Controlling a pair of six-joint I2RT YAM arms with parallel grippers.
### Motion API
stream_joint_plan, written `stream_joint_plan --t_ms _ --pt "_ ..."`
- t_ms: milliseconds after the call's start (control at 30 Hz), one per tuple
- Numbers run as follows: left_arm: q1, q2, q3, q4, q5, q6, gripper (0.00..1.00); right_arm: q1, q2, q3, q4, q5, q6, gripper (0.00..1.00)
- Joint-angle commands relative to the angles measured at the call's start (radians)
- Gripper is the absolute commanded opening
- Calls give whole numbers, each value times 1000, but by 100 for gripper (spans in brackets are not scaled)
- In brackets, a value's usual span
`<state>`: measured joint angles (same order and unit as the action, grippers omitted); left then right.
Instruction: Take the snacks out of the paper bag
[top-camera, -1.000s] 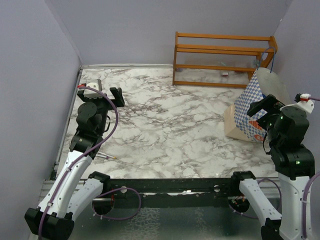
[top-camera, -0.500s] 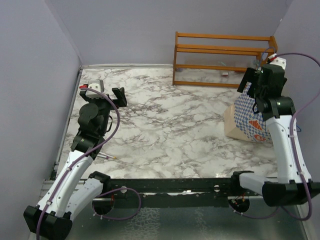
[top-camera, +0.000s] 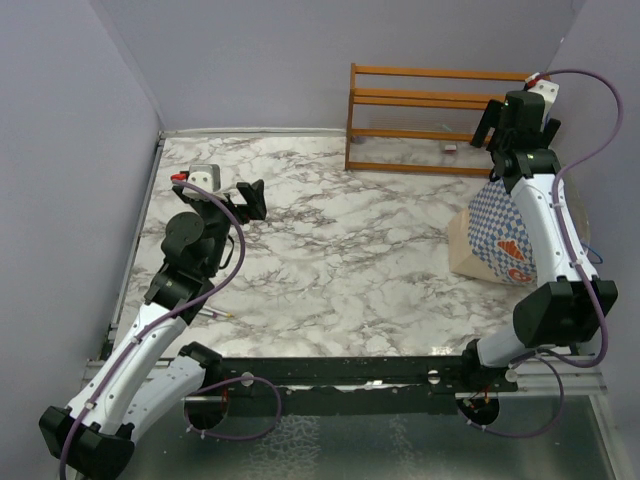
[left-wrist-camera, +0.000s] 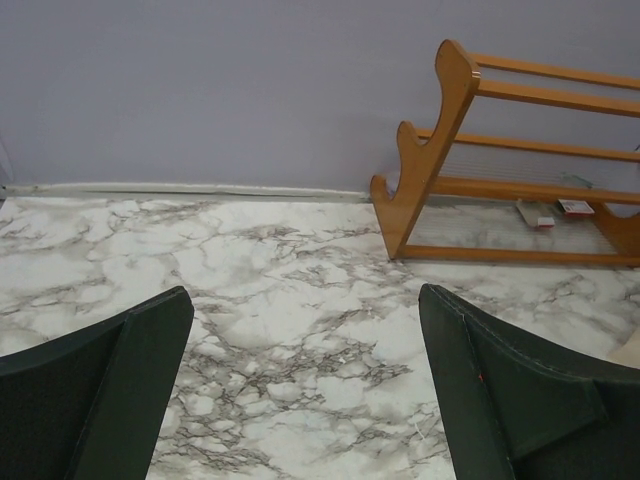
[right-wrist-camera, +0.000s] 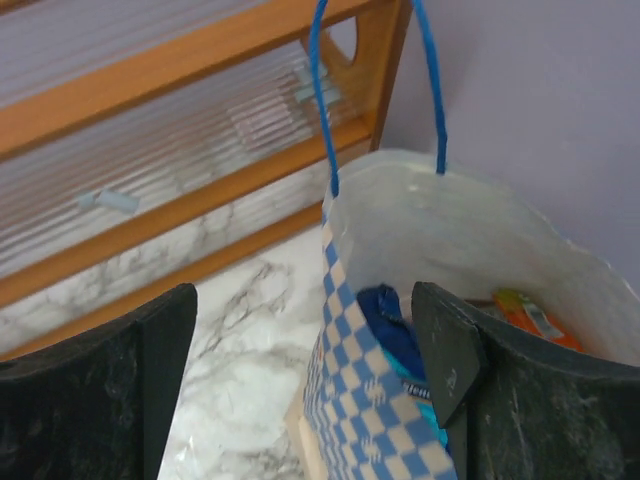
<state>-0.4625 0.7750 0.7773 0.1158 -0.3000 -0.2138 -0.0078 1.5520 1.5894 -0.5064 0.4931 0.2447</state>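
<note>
Paper bag (top-camera: 503, 228) is sitting at the far right of the marble table (top-camera: 330, 240), close to the side wall and just in front of the right end of the wooden rack (top-camera: 440, 100). As far as I can tell the job hasn't really started. There isn't a single packet out on the marble, and the snacks are all down inside. From the right wrist cam you can see a blue packet (right-wrist-camera: 388, 325) tucked against the chequered wall and an orange one (right-wrist-camera: 530, 318) further back on the cream lining, and whatever's under those is hidden. The right gripper (top-camera: 512, 135) hangs above the bag's mouth with its jaws spread wide and nothing in them. The left gripper (top-camera: 240, 195) is way over on the other side of the table, also wide open and empty, pointing at bare marble and the rack. So basically everything is left to do: reach in, grab, lift out, repeat. For obstacles, I'd say the rack is near enough behind the bag to crowd the arm. The thin blue cord handle (right-wrist-camera: 322, 100) loops up right over the opening, so a finger could snag it. There are a couple of tiny bits on the rack's lower shelf (left-wrist-camera: 560, 208), too small to make out.
</note>
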Motion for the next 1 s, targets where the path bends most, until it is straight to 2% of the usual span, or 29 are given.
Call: stream_joint_plan --t_ms 0,167,333,467,600,967 --pt "-19 -18 -2 24 -27 6 99 -55 73 53 178 10 -17 85" --pt "-28 -16 0 26 -16 7 99 -120 195 158 183 -79 36 73" --pt "-28 -13 1 26 -12 3 99 -130 276 226 221 -135 5 68" --pt "-28 -7 1 24 -17 5 99 -132 303 214 272 -112 -21 64" --pt "-28 -2 0 23 -22 4 99 -132 315 195 324 -134 -66 53" --pt "-28 22 0 30 24 -1 99 -143 299 97 436 -159 -119 45"
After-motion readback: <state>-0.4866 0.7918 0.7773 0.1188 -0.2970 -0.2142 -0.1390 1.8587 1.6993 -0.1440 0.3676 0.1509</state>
